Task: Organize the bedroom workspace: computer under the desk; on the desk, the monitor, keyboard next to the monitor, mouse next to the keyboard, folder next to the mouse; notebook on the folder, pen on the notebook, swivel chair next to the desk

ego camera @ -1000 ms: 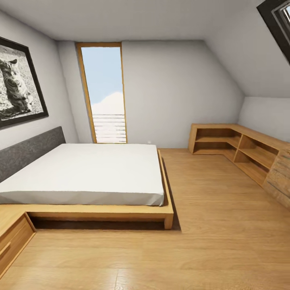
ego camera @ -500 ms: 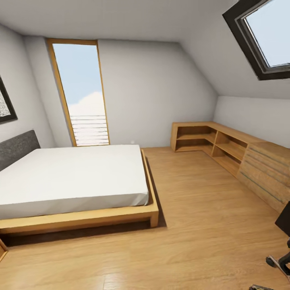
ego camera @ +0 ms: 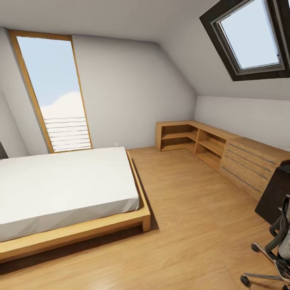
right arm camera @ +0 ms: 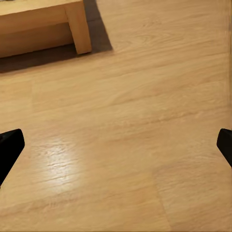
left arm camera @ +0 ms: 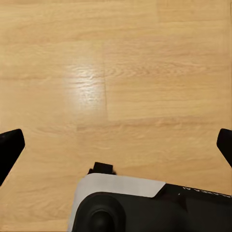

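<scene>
Swivel chair (ego camera: 278,249) and desk (ego camera: 276,193) — both cut by the edge.

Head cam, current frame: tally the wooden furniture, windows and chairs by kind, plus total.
Wooden furniture: 2, the bed frame and the low shelf unit
Windows: 2, the tall window and the skylight
Chairs: 1, the swivel chair, cut off at the frame's edge
Total: 5

swivel chair (ego camera: 278,245) beside dark desk (ego camera: 276,193); bed (ego camera: 60,189) well apart.
</scene>
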